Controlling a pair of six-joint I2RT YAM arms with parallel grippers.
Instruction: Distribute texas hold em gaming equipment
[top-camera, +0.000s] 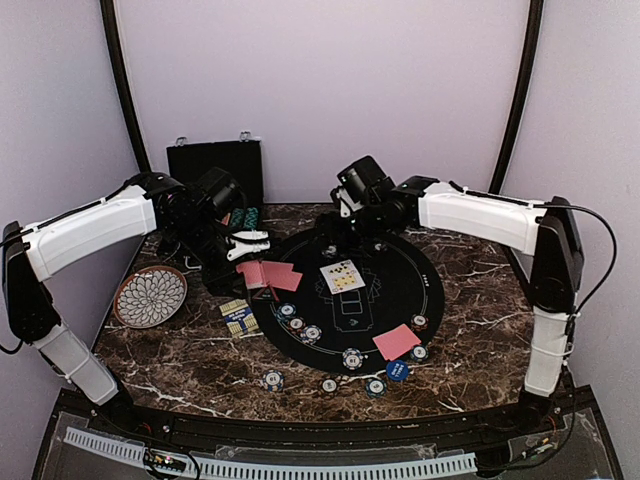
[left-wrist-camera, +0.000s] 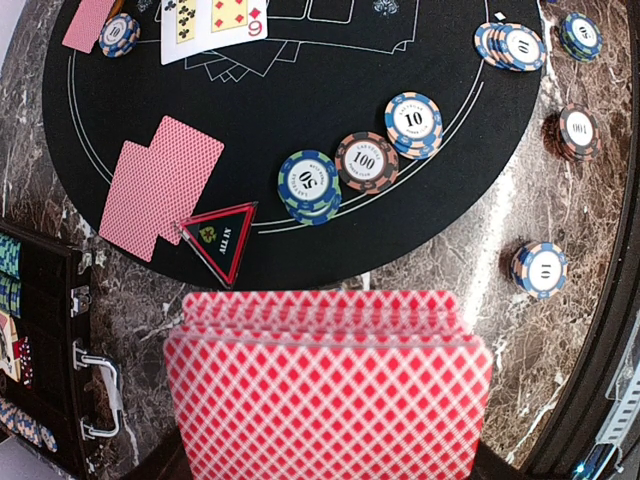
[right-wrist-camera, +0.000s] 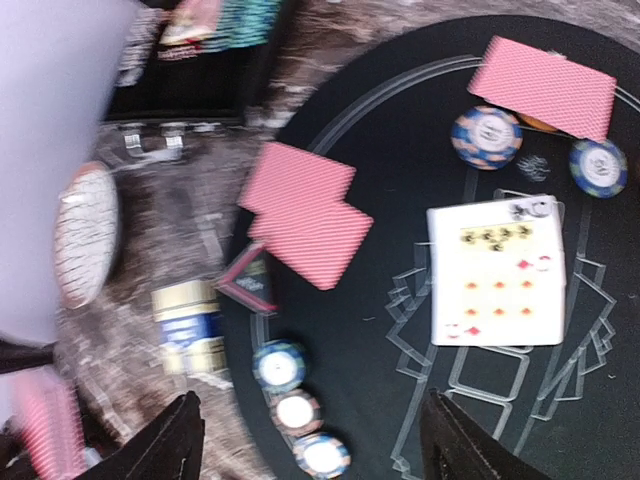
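**Spotter:** What is each arm holding?

**Me:** My left jaws are pinching the deck of red-backed cards (left-wrist-camera: 330, 390), backs up, with its front edge pointing at the round black mat (top-camera: 400, 290). I'd say it sits flat like that so single cards can be taken off the top. My right jaws are spread wide with nothing between them, hanging above the mat.

**Spotter:** What's under the right ones?

**Me:** A row of three chip stacks (right-wrist-camera: 297, 410) sits right beneath the gap. The face-up cards (right-wrist-camera: 497, 270) lie just ahead of one finger. An overlapping face-down pair (right-wrist-camera: 305, 225) lies ahead of the other, at the mat's rim. To me, that pair looks like one player's dealt hand.

**Spotter:** How much room is there to move?

**Me:** It's tight on the left. Just past the deck's front edge, the triangular all-in marker (left-wrist-camera: 222, 235) straddles the rim of the mat, with the face-down pair beside it. The black case (top-camera: 213, 165) stands behind my left jaws and the petal-pattern plate (top-camera: 150, 296) is off to their outer side.

Bare felt shows between the face-up cards and another face-down pair (top-camera: 396, 342), which lies nearer the arm bases. Bare marble worktop (top-camera: 480, 300) opens outward of my right jaws. If I lower them, I'd go down onto the chips.
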